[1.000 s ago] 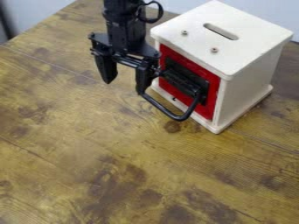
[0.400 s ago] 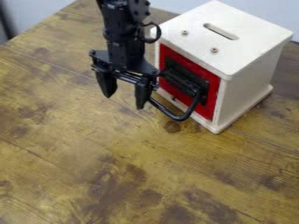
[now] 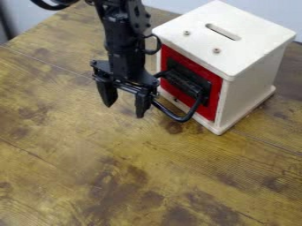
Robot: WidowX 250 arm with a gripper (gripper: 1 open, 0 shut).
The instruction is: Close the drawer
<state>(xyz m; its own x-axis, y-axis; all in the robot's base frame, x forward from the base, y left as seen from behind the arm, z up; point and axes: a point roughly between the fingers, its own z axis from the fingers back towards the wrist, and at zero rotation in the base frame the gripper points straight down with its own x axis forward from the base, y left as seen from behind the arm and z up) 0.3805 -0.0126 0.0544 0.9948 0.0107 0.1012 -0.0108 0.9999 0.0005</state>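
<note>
The claw (image 3: 124, 95) hangs with fingers spread beside the drawer (image 3: 185, 82), pushed into its cream cube (image 3: 236, 62).

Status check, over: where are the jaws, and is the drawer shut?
Gripper open, jaws empty, left of loop handle. Drawer looks seated in cube. Nothing in the way.

1 drawer (image 3: 185, 82), 1 cube (image 3: 242, 53), 1 pincer (image 3: 124, 97)

Robot test bench, likely a lab — worn wooden tabletop (image 3: 83, 168), cream cube casing (image 3: 242, 53), little else.
</note>
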